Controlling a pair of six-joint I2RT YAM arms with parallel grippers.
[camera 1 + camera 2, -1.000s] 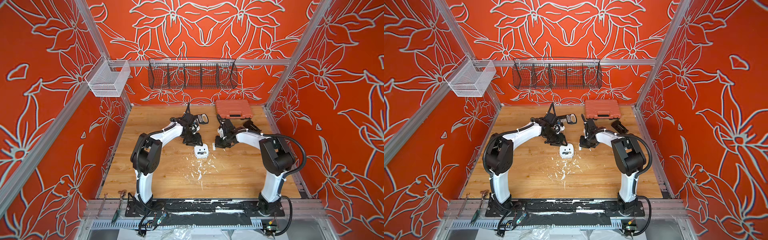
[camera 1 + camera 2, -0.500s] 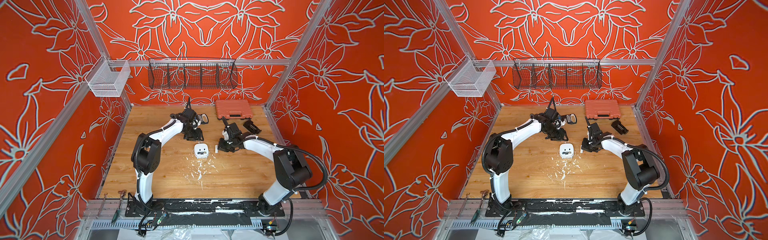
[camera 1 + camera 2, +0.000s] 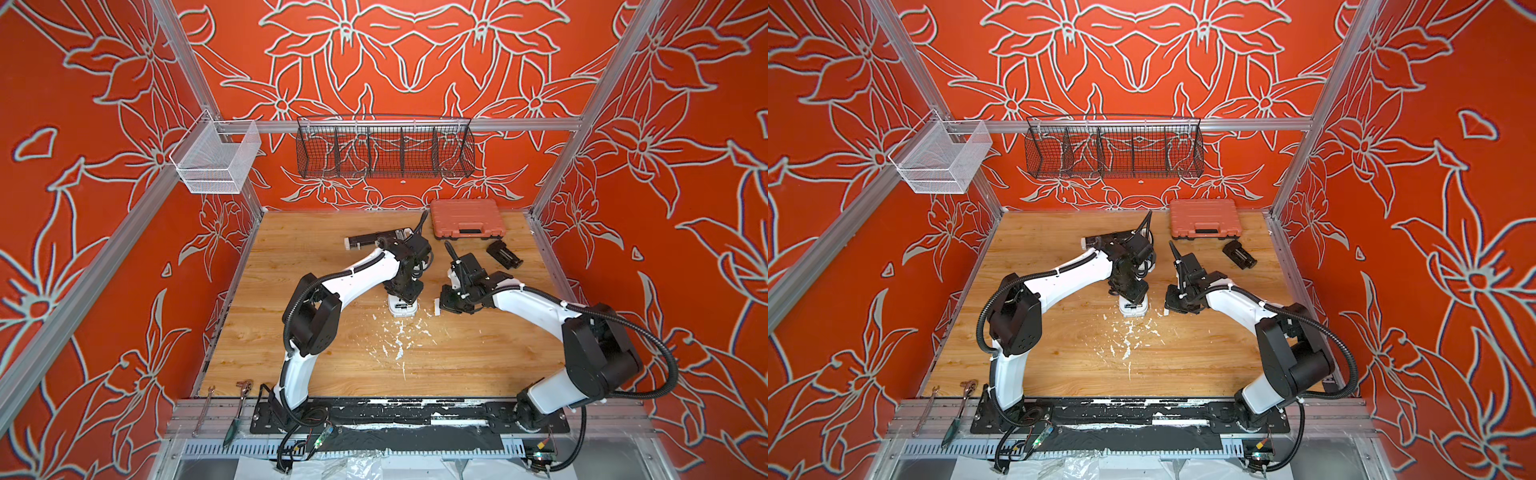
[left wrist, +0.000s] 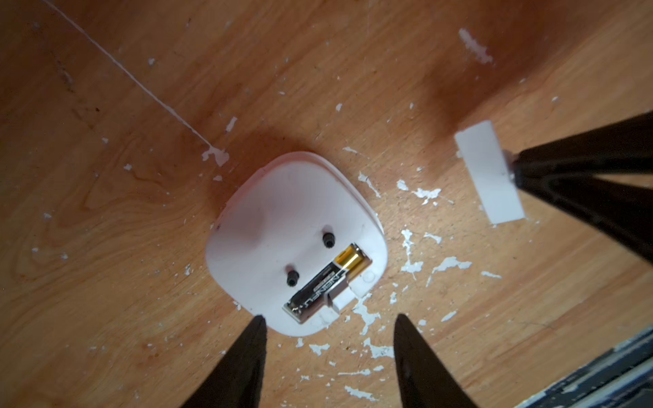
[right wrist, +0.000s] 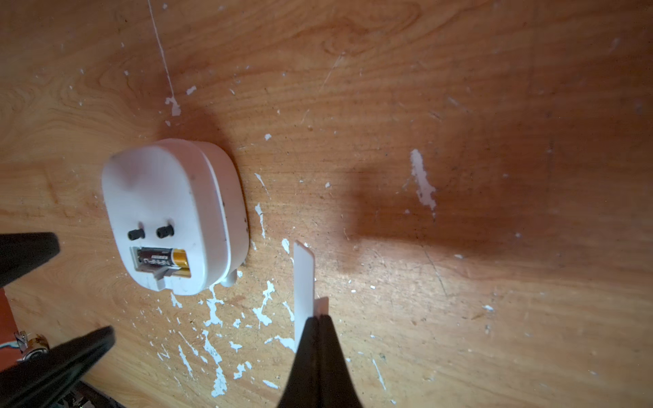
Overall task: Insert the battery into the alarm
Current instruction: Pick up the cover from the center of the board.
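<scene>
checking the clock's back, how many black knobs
2: one small black knob near the black battery's gold end, the other knob nearer its other end, both on the white plastic alarm.

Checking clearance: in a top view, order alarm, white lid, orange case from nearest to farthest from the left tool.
1. alarm, right under the left tool.
2. white lid, beside the alarm, pinched by the right tool.
3. orange case, farthest back, to the right.
</scene>
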